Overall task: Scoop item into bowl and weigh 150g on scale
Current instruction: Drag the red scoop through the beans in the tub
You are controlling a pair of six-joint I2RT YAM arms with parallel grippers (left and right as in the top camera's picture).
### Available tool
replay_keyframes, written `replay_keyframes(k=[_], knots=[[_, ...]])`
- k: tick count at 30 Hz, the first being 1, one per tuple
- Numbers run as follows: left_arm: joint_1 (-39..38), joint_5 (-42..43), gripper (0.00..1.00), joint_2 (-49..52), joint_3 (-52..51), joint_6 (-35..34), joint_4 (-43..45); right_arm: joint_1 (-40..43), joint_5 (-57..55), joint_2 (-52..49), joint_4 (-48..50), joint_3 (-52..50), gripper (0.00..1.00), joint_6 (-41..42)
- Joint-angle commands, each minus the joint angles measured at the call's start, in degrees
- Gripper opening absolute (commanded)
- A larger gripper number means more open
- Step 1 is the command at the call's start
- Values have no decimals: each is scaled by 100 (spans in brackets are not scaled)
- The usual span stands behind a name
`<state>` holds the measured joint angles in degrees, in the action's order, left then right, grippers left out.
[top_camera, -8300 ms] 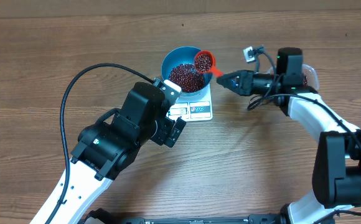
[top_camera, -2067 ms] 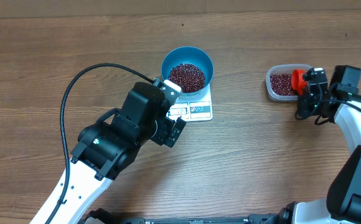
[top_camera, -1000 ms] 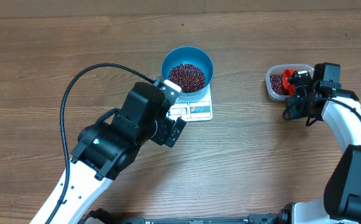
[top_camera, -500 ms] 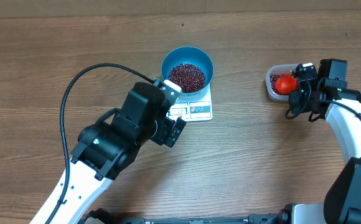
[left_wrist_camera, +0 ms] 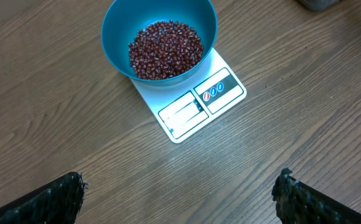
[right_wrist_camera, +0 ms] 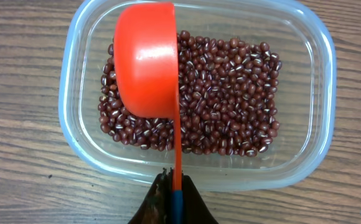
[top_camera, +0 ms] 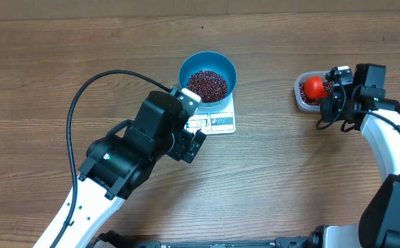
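Since the earliest overhead picture, the right arm has swung away from the bowl to the table's right side, taking the red scoop point(top_camera: 314, 87) with it. The scoop now hangs over the clear tub point(top_camera: 301, 98), and the right pincer point(top_camera: 327, 91) is beside it. The blue bowl point(top_camera: 186, 67) sits on the far end of the white scale point(top_camera: 221, 122), with a heap of dark red beans point(top_camera: 207, 84) in its bottom. The left arm point(top_camera: 141, 141) lies across the near left of the table point(top_camera: 290, 179), and a black cable point(top_camera: 76, 103) loops from it. The table is brown wood grain.

From the left wrist, the left pincer point(left_wrist_camera: 180, 202) is released, its dark fingers point(left_wrist_camera: 59, 196) standing wide apart at the lower corners. The bowl stands on the scale, covering its far half. The scale's pale display and three small round button marks face the camera. Any writing there is too small to read.

From the right wrist, the right pincer point(right_wrist_camera: 173, 202) is clenched on the scoop's thin orange handle. The scoop's rounded outer side faces the camera above the tub's left half. Maroon beans, each with a pale fleck, cover the tub floor in a shallow layer.
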<state>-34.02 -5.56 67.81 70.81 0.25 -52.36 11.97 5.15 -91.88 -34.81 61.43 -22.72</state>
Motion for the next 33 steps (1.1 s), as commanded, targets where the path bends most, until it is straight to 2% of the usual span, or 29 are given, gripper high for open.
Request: replay_keyframes(k=[1,26,29,33], knots=[[24,72,99,35,-15,87,9,-15,52,120,50,177,4,70],[24,72,100,35,-15,87,9,15,264,120,61,177,4,179],[24,72,100,35,-15,87,9,15,262,120,68,177,13,175],[24,72,100,35,-15,87,9,15,251,120,68,177,14,173]])
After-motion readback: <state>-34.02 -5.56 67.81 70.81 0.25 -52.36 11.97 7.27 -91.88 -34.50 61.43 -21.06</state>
